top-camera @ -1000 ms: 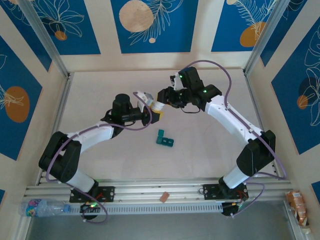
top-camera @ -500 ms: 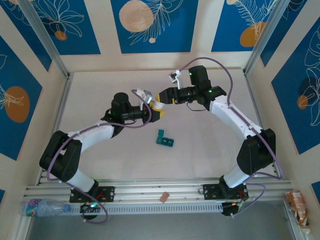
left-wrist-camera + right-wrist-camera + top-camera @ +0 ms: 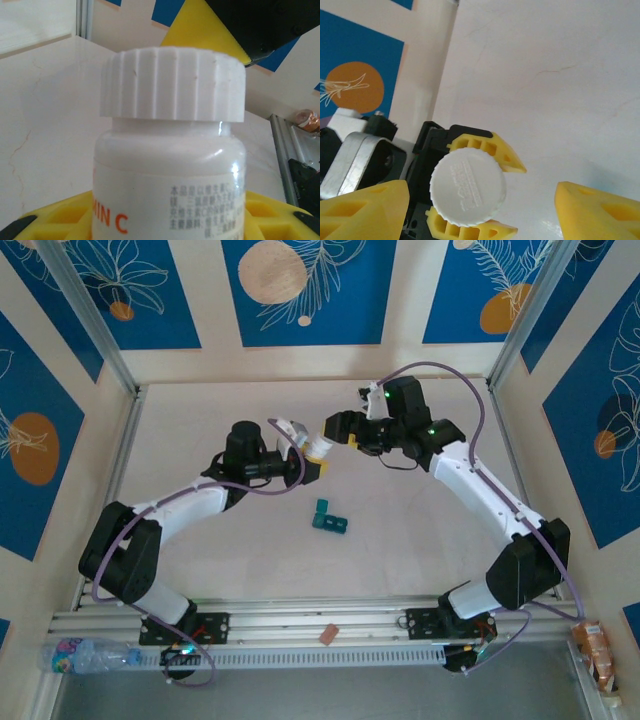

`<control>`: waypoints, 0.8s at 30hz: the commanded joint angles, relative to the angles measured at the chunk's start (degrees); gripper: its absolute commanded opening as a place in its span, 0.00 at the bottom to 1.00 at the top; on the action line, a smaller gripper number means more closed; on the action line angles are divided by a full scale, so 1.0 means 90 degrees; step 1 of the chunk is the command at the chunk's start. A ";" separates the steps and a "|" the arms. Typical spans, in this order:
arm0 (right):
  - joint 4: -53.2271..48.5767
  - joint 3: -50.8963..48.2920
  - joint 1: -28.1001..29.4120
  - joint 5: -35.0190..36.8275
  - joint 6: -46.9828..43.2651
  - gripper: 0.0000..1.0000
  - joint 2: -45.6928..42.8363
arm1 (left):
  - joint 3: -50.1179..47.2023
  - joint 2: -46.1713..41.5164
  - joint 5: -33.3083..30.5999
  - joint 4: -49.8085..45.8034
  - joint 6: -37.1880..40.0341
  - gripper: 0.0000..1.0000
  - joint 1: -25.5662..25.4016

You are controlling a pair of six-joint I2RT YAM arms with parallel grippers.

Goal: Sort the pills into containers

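Observation:
My left gripper (image 3: 312, 458) is shut on a white pill bottle (image 3: 170, 165) with orange lettering, held above the table with its ribbed white cap (image 3: 172, 85) on. The cap (image 3: 467, 185) faces my right gripper (image 3: 482, 210), which stands open just beyond it, its yellow fingers (image 3: 365, 210) wide of the cap and apart from it. From above, the right gripper (image 3: 333, 430) sits just up-right of the bottle (image 3: 313, 447). The teal containers (image 3: 328, 518) lie on the table below both grippers. The pills are out of view.
Walls and aluminium posts close the table on three sides. A slotted rail (image 3: 330, 655) runs along the near edge, with a plastic water bottle (image 3: 85, 653) at its left, a snack packet (image 3: 597, 650) at its right and a small brown scrap (image 3: 327, 634) in the middle.
My right gripper has opened wider and its arm has swung to the right, ending close to the cap. The left arm holds the bottle still.

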 commanded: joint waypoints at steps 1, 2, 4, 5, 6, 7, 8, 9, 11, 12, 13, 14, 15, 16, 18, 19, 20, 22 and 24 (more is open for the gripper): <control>-0.0335 0.0361 0.0102 0.0284 0.0289 0.77 0.0160 | 0.0244 -0.0114 -0.0017 -0.0185 0.0264 0.00 0.0036; -0.0333 0.0398 0.0139 0.0286 0.0279 0.77 0.0202 | 0.0245 -0.0113 -0.0016 -0.0176 0.0265 0.00 0.0032; -0.0321 0.0461 0.0224 0.0299 0.0279 0.77 0.0285 | 0.0243 -0.0104 -0.0016 -0.0168 0.0253 0.00 0.0036; -0.0318 0.0494 0.0254 0.0281 0.0270 0.77 0.0316 | 0.0242 -0.0102 -0.0016 -0.0175 0.0245 0.00 0.0030; -0.0340 0.0528 0.0288 0.0284 0.0269 0.77 0.0374 | 0.0233 -0.0098 -0.0016 -0.0178 0.0243 0.00 0.0023; -0.0351 0.0562 0.0313 0.0280 0.0269 0.76 0.0414 | 0.0233 -0.0098 -0.0016 -0.0176 0.0235 0.00 0.0018; -0.0340 0.0572 0.0337 0.0274 0.0260 0.76 0.0456 | 0.0231 -0.0094 -0.0016 -0.0178 0.0226 0.00 0.0018; -0.0343 0.0577 0.0366 0.0280 0.0274 0.75 0.0493 | 0.0218 -0.0094 -0.0016 -0.0176 0.0215 0.00 0.0018; -0.0307 0.0570 0.0415 0.0257 0.0275 0.73 0.0557 | 0.0197 -0.0096 -0.0025 -0.0147 0.0198 0.00 0.0008; -0.0307 0.0576 0.0436 0.0262 0.0272 0.72 0.0586 | 0.0196 -0.0095 -0.0028 -0.0137 0.0191 0.00 0.0009; -0.0292 0.0565 0.0455 0.0259 0.0269 0.70 0.0606 | 0.0202 -0.0094 -0.0035 -0.0135 0.0181 0.00 0.0009; -0.0268 0.0551 0.0468 0.0239 0.0267 0.65 0.0616 | 0.0203 -0.0099 -0.0038 -0.0118 0.0173 0.00 0.0004; -0.0263 0.0527 0.0466 0.0239 0.0260 0.59 0.0628 | 0.0206 -0.0094 -0.0036 -0.0117 0.0171 0.00 0.0003; -0.0245 0.0513 0.0471 0.0243 0.0245 0.54 0.0627 | 0.0213 -0.0082 -0.0035 -0.0122 0.0166 0.00 0.0000; -0.0208 0.0480 0.0466 0.0251 0.0224 0.49 0.0608 | 0.0216 -0.0084 -0.0035 -0.0097 0.0153 0.00 0.0000; -0.0170 0.0444 0.0458 0.0252 0.0199 0.48 0.0591 | 0.0216 -0.0079 -0.0026 -0.0071 0.0140 0.00 0.0005; -0.0104 0.0391 0.0457 0.0255 0.0175 0.46 0.0557 | 0.0205 -0.0073 -0.0031 -0.0060 0.0128 0.00 0.0000; 0.0098 0.0270 0.0416 0.0155 0.0077 0.45 0.0484 | 0.0203 -0.0064 0.0010 0.0003 0.0060 0.00 0.0002; 0.0460 0.0084 0.0341 -0.0081 -0.0257 0.45 0.0382 | 0.0191 -0.0063 0.0094 0.0122 -0.0067 0.00 0.0001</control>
